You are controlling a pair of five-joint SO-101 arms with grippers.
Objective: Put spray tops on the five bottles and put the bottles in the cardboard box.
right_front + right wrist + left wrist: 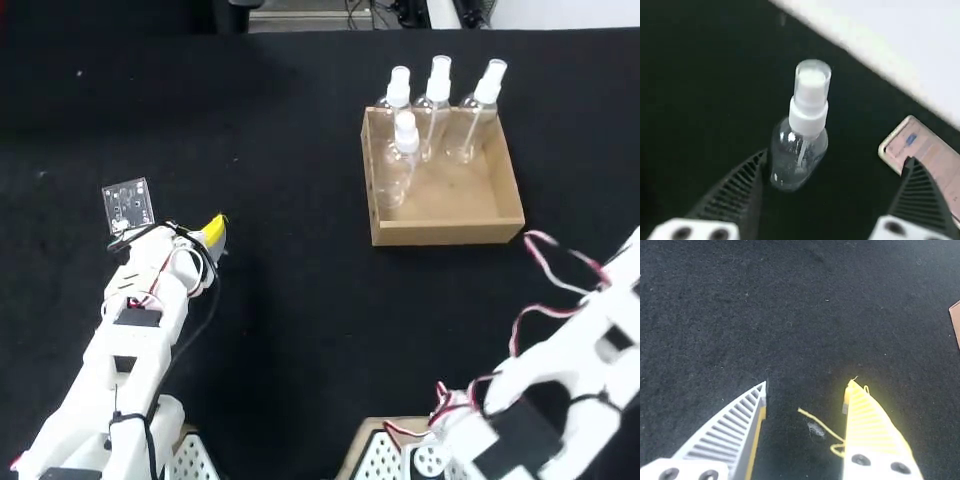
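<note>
In the high view, you have the cardboard box point(445, 232) on the black cloth point(300, 150). Four bottles point(401, 165) stand inside it, each wearing a spray top point(405, 128). Three stand along the far wall and one stands in front of them. Your left gripper point(212, 238) sits well apart from the box, near a small dark circuit board.

In the left wrist view, its fingers are spread over the cloth.

In the right wrist view, your right gripper point(836, 157) is spread wide too. A fifth bottle point(797, 155), top on, stands upright close by one fingertip.
</note>
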